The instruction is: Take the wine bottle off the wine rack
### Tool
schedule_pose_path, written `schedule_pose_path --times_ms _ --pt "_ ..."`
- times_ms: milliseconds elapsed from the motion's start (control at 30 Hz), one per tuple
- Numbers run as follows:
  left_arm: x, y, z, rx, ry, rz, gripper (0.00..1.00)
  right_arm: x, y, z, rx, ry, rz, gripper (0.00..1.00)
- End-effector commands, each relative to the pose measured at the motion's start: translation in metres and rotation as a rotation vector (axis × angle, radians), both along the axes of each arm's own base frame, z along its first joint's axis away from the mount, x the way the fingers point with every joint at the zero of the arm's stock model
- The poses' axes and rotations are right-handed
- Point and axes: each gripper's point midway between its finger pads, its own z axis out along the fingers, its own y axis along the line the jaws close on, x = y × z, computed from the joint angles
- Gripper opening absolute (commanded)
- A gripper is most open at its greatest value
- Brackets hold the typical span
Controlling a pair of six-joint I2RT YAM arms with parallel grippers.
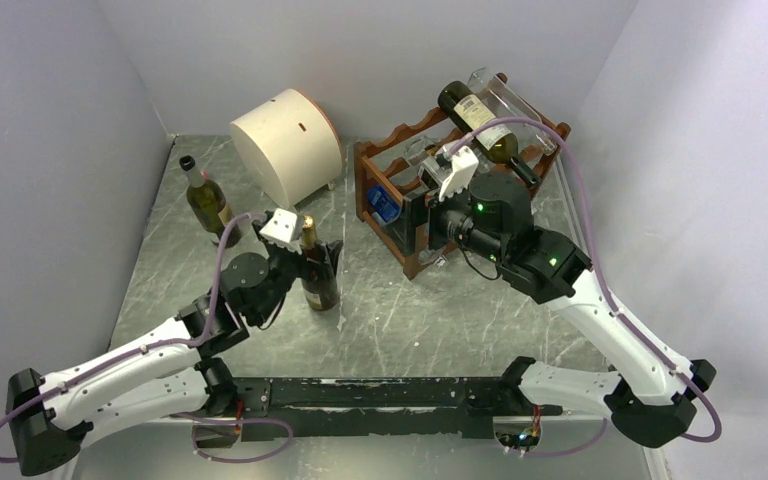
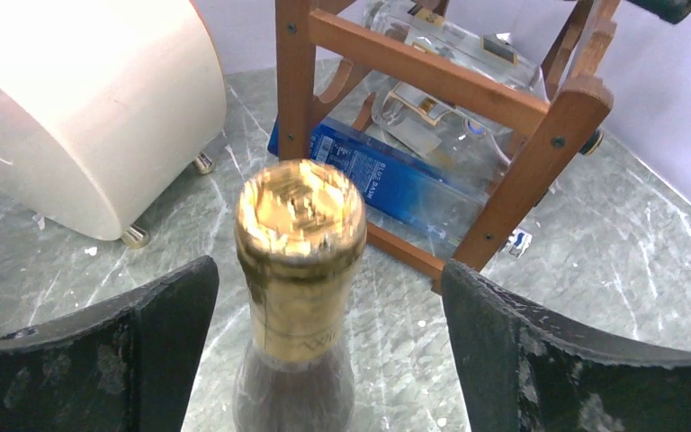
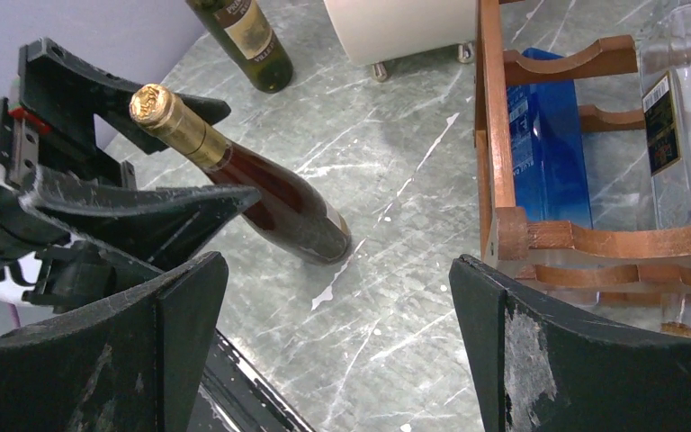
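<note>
A brown wine bottle (image 1: 318, 275) with gold foil on its neck (image 2: 301, 234) stands upright on the marble table, left of the wine rack (image 1: 385, 165). My left gripper (image 1: 307, 240) is open around that neck, and its fingers (image 2: 144, 342) stay clear of it on both sides. My right gripper (image 1: 422, 222) hovers open and empty over the table at the rack's front left post (image 3: 495, 135). Its wrist view shows the foil-necked bottle (image 3: 270, 193) to the left. A dark green wine bottle (image 1: 475, 115) lies on the rack's top tier.
A clear bottle (image 1: 515, 100) lies on the rack's top tier and a blue bottle (image 2: 387, 184) lies low inside it. A cream drum (image 1: 285, 145) stands at the back left. Another green bottle (image 1: 207, 203) stands upright by the left wall.
</note>
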Motion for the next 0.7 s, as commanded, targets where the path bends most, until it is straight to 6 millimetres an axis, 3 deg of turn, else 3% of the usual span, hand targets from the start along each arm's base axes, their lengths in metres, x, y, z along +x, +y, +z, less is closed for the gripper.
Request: schedule_pose_path --times_ms 0,133,167,267,333,467,667 --pt "0.001 0.009 0.003 0.016 0.109 0.063 0.93 0.0 -0.005 0.008 0.013 -0.043 -0.007 1.0" --pt "0.003 0.006 0.013 0.029 0.128 0.06 0.78 -0.001 -0.007 0.007 0.011 -0.045 -0.008 1.0" --pt "0.004 0.007 0.012 0.04 0.138 0.068 0.7 -0.001 -0.007 0.006 0.01 -0.044 -0.008 1.0" --pt "0.009 0.007 0.014 0.062 0.157 0.077 0.31 -0.002 -0.008 0.007 0.012 -0.042 -0.01 1.0" --pt "0.01 0.006 0.019 0.068 0.161 0.071 0.11 -0.003 -0.01 0.009 0.013 -0.043 -0.015 1.0" --pt "0.02 0.015 0.044 0.089 0.11 0.097 0.07 -0.004 -0.016 0.012 0.015 -0.053 -0.031 1.0" --pt "0.061 0.056 0.094 0.152 0.02 0.24 0.07 -0.004 -0.019 0.015 0.021 -0.055 -0.049 1.0"
